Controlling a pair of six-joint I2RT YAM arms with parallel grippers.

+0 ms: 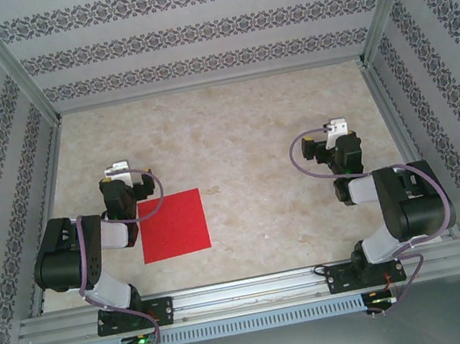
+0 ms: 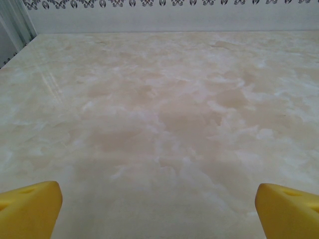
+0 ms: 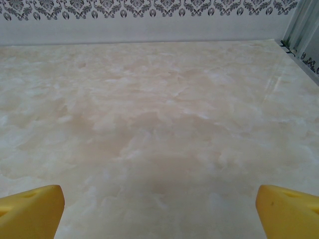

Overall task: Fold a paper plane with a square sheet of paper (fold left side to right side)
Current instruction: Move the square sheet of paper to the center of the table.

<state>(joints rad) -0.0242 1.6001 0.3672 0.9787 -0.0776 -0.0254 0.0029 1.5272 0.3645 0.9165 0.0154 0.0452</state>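
At the left of the table (image 1: pixel 240 126), seen from above, the left arm (image 1: pixel 66 254) folds back over its base and reaches away from us, ending in the left gripper (image 1: pixel 118 170). From this height its jaws are too small to read. The left wrist view settles it. Two yellow fingers (image 2: pixel 27 211) sit at the bottom corners, far apart and both cut off by the frame, with bare marbled table between them, so we call this gripper spread wide and holding nothing.

Just right of that arm lies the paper (image 1: pixel 173 225), a flat red square on the table near the front edge. Its left edge runs right beside the arm's pale forearm, and we cannot tell whether a sliver is tucked beneath. A purple cable (image 1: pixel 160 189) loops across the sheet's far-left corner. The left gripper sits beyond that corner, apart from the sheet.

Further right, well apart from the paper, the right arm (image 1: pixel 410 207) mirrors the left, and the right gripper (image 1: pixel 338 129) points toward the back wall (image 1: pixel 205 29). Again the jaws are lost against the wrist housing from above. In the right wrist view its fingers (image 3: pixel 30 211) stand at the two bottom corners — clipped by the frame — with bare table between, so this gripper too is spread wide and grips nothing.
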